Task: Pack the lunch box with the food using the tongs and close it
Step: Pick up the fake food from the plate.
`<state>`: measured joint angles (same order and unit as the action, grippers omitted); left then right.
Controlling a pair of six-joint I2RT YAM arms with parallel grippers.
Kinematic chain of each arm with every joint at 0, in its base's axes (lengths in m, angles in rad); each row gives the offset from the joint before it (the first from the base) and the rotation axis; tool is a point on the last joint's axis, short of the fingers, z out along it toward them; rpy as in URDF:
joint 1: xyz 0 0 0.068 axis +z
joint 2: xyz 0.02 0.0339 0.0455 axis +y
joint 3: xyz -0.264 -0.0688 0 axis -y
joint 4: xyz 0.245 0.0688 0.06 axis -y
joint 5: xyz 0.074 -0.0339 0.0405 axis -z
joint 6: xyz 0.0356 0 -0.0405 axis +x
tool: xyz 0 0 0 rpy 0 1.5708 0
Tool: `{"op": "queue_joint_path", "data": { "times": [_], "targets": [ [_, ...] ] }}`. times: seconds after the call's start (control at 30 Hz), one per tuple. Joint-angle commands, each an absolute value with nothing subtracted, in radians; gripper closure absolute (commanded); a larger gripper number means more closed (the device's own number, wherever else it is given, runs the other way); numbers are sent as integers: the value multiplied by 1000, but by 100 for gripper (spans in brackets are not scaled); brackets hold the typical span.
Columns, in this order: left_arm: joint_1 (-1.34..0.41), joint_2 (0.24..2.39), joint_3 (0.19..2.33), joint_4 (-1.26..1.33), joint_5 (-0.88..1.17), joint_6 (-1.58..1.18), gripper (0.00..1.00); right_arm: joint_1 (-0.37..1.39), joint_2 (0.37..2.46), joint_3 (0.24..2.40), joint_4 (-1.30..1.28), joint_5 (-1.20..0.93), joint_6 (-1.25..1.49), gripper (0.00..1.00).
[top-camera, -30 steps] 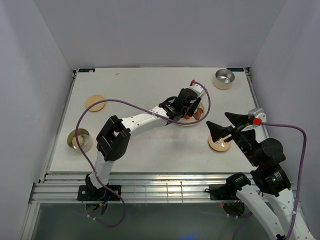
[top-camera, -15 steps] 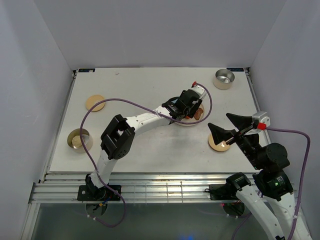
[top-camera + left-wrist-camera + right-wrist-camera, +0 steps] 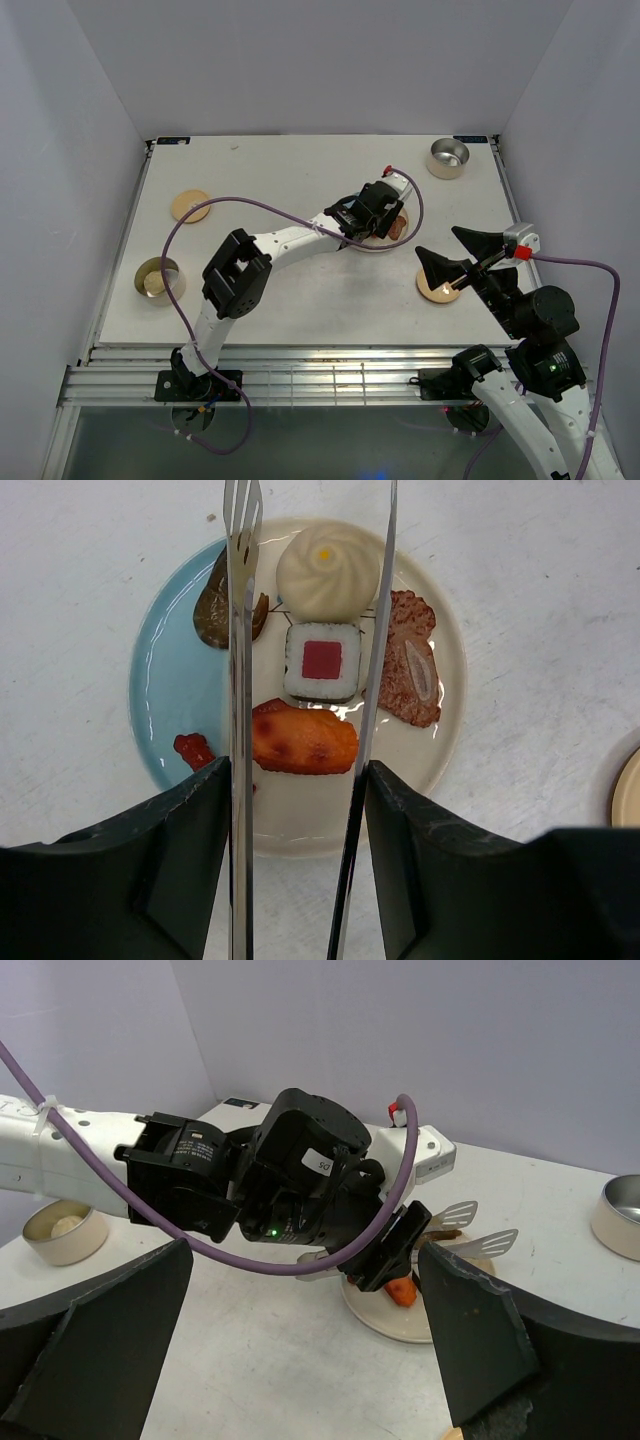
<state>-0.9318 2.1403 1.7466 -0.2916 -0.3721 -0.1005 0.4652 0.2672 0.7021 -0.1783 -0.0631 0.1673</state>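
Left wrist view: left gripper [image 3: 296, 780], clamped on slim silver metal tongs [image 3: 240, 680], has lowered over the blue-and-white round plate [image 3: 160, 680] in the last sec. Tong arms now frame the orange-red food piece [image 3: 305, 738] just ahead of its fingertips. Right gripper [image 3: 455, 252], jaws wide apart & empty, has barely moved; points sideways well above the table, not lined up for a pick.

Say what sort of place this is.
Probably a robot lab cell: plain walls box in a white table, left arm and right arm bolted at its near edge, food staged on one plate.
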Motion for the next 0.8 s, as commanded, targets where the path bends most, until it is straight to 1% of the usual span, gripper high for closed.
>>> {"op": "queue_joint_path", "data": {
  "times": [0.0,0.27,0.77],
  "targets": [
    [-930,2140,1738,-281,-360,-118,36,468,265,718,-137,-69,152,1],
    [-930,2138,1701,-255,-333,-126,36,468,261,716,-137,-57,146,1],
    [-930,2137,1684,-252,-364,-112,37,468,256,719,-137,-38,141,1]
  ]
}}
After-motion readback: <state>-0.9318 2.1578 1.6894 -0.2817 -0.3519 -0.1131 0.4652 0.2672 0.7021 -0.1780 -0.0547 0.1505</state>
